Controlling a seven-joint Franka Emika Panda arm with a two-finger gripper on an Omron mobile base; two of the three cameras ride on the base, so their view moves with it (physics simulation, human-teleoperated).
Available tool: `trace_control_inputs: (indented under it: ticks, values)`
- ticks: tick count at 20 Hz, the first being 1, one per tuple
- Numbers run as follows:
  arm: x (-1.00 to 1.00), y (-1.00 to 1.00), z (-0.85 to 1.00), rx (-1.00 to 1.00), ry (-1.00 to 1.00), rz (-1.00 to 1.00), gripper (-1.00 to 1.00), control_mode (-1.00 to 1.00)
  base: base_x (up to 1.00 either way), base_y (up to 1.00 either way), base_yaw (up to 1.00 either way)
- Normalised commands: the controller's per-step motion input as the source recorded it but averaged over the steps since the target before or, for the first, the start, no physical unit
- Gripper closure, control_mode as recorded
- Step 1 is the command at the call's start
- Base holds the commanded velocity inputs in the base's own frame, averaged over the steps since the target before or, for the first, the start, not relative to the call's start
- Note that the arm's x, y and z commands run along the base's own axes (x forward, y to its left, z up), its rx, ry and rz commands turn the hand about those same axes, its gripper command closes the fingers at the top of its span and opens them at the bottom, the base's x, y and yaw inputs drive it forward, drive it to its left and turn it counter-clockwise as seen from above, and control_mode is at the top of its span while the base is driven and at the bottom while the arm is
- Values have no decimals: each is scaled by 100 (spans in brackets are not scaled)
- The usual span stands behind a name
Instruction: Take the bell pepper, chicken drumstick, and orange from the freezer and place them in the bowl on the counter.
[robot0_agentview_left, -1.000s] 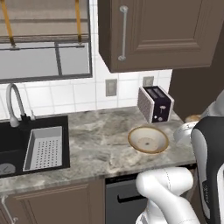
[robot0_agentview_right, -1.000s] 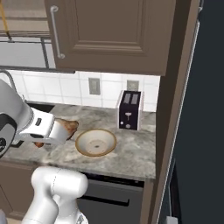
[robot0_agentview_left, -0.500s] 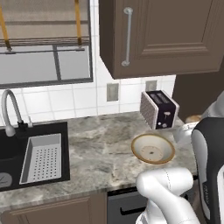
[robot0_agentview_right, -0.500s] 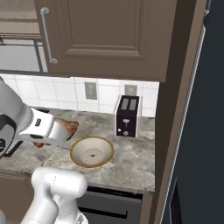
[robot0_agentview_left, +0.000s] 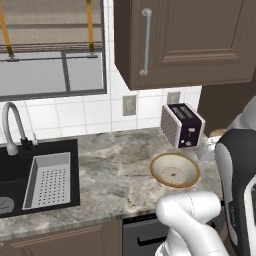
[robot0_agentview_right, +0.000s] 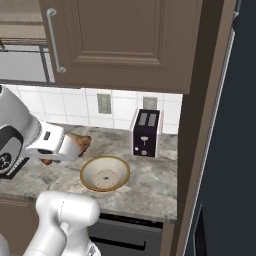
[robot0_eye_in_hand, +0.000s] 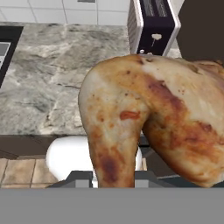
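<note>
Left base view: bowl (robot0_agentview_left: 175, 170) sat empty on the table (robot0_agentview_left: 110, 170), just in front of the toaster (robot0_agentview_left: 183, 125) and well apart from the sink (robot0_agentview_left: 35, 175) with its grey basket (robot0_agentview_left: 47, 180). Its place near the table's right end suited a drop from the arm's side. Arm (robot0_agentview_left: 235, 190) rose at lower right.

Right base view: drumstick (robot0_agentview_right: 75, 146) was carried above the table (robot0_agentview_right: 150, 185), to the left of the bowl (robot0_agentview_right: 105, 173) and not yet over it. The tool's white body (robot0_agentview_right: 47, 142) hid its fingers, so the drumstick jutted out bowl-side, apparently for release once above the rim. Toaster (robot0_agentview_right: 146, 132) stood behind the bowl. Dark freezer (robot0_agentview_right: 235, 150) stood at far right.

Hand view: drumstick (robot0_eye_in_hand: 148, 127) hung close before the camera, thick end up, narrow end down between the tool (robot0_eye_in_hand: 114, 181) tips, which appeared clamped on it. Table (robot0_eye_in_hand: 48, 96) and toaster (robot0_eye_in_hand: 153, 28) lay beyond. Pepper and orange: no position could be given.
</note>
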Motion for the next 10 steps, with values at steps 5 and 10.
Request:
trace_control_inputs:
  ticks: [5, 10]
  values:
    - [65, -7, -10, 0, 9, 0, 100, -100, 0, 0, 0]
    - [69, -9, -48, 1, 10, 0, 100, -100, 0, 0, 0]
